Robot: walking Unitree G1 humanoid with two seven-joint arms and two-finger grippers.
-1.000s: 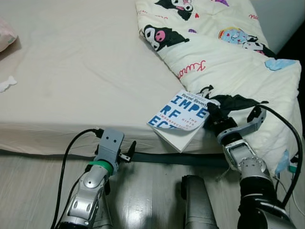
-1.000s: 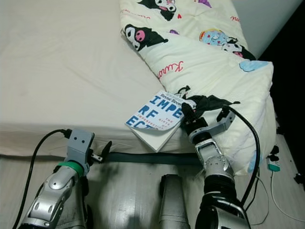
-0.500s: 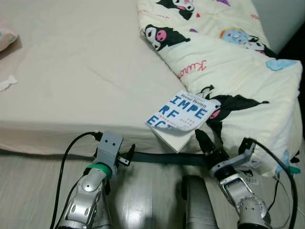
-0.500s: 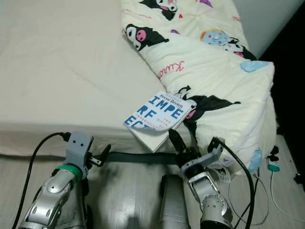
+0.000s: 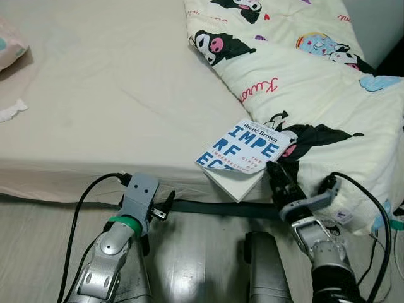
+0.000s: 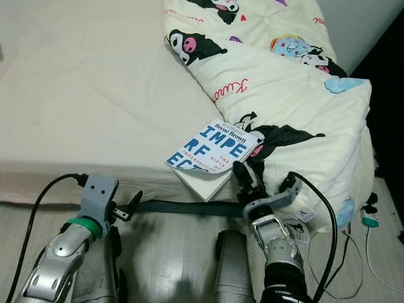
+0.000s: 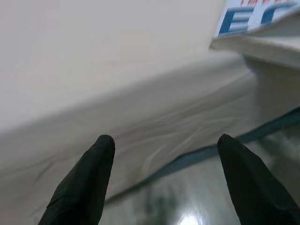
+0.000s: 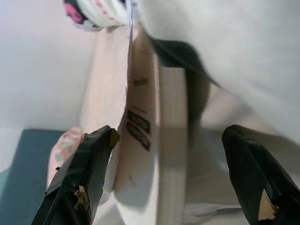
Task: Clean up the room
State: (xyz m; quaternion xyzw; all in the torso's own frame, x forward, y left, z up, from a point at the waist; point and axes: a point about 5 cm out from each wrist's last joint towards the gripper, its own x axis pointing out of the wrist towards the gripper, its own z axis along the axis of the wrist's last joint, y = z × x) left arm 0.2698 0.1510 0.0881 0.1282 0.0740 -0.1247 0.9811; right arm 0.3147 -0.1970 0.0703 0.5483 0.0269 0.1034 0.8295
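A white paperback book with big blue letters lies on the bed's near edge, one corner hanging over it and its far side against the cartoon-print blanket. My right gripper is open just below the book's near-right corner, pointing up at it. In the right wrist view the book's page edge runs between the spread fingers, which do not touch it. My left gripper hangs open and low beside the mattress, holding nothing; it faces the sheet's side.
The cream bed sheet is bare at left, with a pink pillow and a small white scrap at its far left. A dark bed-frame strip runs under the mattress above the wooden floor. Cables lie at right.
The right gripper was up at the book and blanket, and is now lower, just below the book's near corner. The left arm has barely moved.
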